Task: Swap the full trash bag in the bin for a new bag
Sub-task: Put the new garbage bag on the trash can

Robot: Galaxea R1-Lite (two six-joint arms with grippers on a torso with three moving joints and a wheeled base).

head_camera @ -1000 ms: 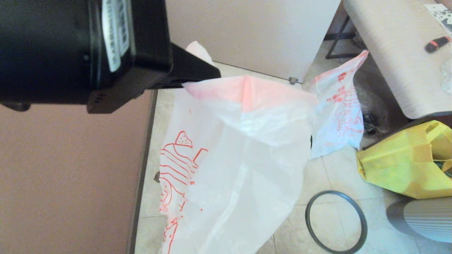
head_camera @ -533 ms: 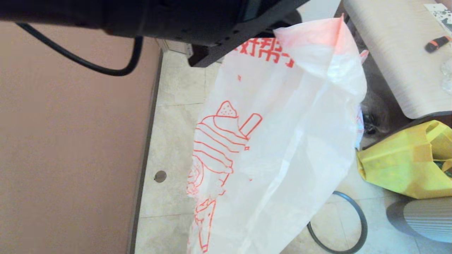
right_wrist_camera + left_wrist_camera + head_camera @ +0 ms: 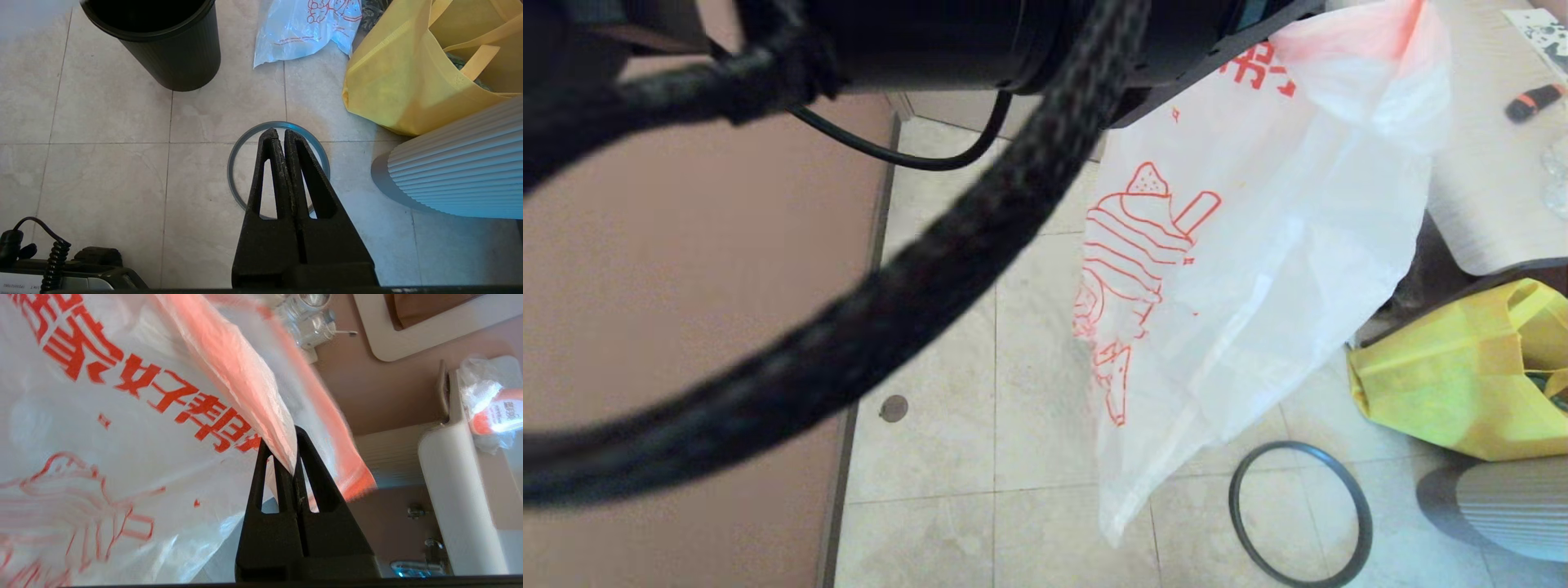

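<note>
My left gripper is shut on the pink rim of the new bag, a limp white bag with red-orange print. It hangs in the air from the left arm, which crosses the top of the head view. The black bin stands empty on the tiles; in the head view the hanging bag hides it. The bin's grey hoop lies flat on the floor. My right gripper is shut and empty above that hoop. The full trash bag shows only its lower end beside the bin.
A big yellow bag sits on the floor right of the hoop, next to a white ribbed object. A pale table with a black marker is at the far right. A brown wall bounds the left. A thick black cable hangs close to the head camera.
The left arm has swung up and to the right, carrying the new bag with it; the bag's lower end now hangs clear of the floor. The arm's cable has come into view.
</note>
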